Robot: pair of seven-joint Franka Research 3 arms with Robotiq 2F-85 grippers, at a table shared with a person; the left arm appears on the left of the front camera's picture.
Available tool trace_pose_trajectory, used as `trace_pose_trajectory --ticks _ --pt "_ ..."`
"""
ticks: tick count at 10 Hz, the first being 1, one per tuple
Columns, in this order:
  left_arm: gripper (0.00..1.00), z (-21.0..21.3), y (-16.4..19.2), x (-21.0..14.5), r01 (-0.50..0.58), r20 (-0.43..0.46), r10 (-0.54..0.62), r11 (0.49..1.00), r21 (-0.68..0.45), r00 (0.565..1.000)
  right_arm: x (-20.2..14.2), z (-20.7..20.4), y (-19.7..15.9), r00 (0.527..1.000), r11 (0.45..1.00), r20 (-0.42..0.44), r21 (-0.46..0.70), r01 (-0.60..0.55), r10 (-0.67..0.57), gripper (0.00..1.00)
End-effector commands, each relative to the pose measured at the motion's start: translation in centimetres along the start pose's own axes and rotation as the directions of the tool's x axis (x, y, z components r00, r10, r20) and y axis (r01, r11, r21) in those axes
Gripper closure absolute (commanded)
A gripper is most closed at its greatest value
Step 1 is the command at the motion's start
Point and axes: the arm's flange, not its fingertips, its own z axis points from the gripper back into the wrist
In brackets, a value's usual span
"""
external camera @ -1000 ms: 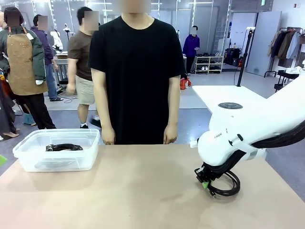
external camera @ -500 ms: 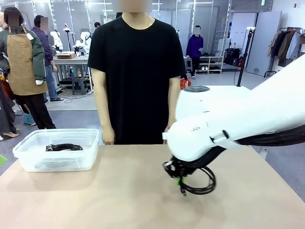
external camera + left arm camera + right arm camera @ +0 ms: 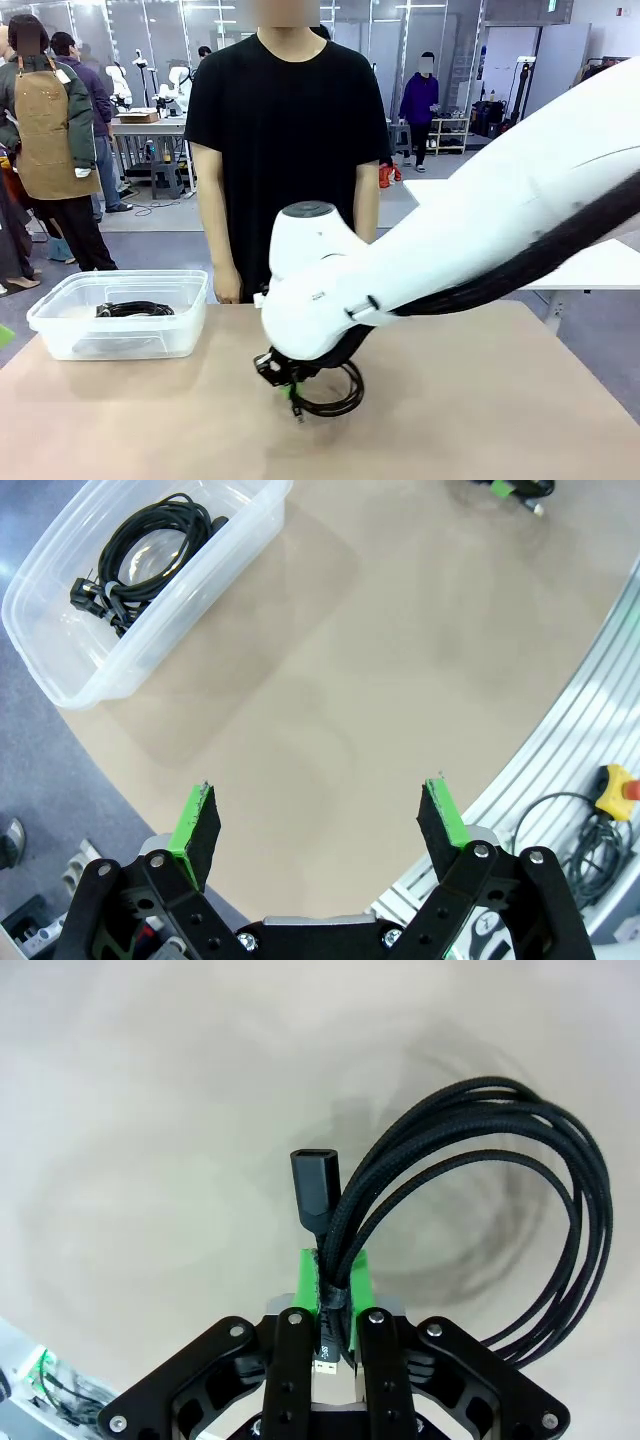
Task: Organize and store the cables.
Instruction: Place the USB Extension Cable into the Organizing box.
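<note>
black braided cable coil hangs from the right hand, just above the table near mid-table, front view. right wrist view: pads shut tight on the bundled strands of the coil w/ one plug end sticking straight out past the fingertips; loop droops off to one side of the hand, free of the table as far as i can tell.

key relation: clear plastic bin sits to the robot's left of the held coil, at the far-left part of the table, well apart from it. so the carry looks to be leftward across the table, then down onto the table short of the bin. bin already has one wound cable in it, lying flat on the bottom w/ plug ends to one side.

left hand is wide open, empty, hovering high over the table's near-left part, bin ahead of it. it's nearer the bin than the right hand is, but holds nothing.

in the way: prob nothing before the set-down. person stands at the far edge behind the table, hand down at side, near the bin's far-right corner but not touching. path over the table btw coil and bin looks bare.
</note>
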Motion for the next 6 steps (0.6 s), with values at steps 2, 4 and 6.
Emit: trace_pose_trajectory --ticks 2,4,6 --pt "0.0 -0.1 0.0 0.1 -0.009 0.001 0.009 1.0 0.002 1.0 1.0 -0.6 2.9 0.999 0.998 0.005 0.05 -0.038 0.038 0.86" --pt "0.0 -0.1 0.0 0.1 -0.009 0.001 0.009 1.0 0.002 1.0 0.8 -1.0 3.6 0.997 0.994 -0.019 0.075 -0.077 0.079 0.86" --pt "0.0 -0.1 0.0 0.1 -0.009 0.001 0.009 1.0 0.002 1.0 0.8 -1.4 3.1 0.996 0.992 -0.042 0.103 -0.068 0.073 0.86"
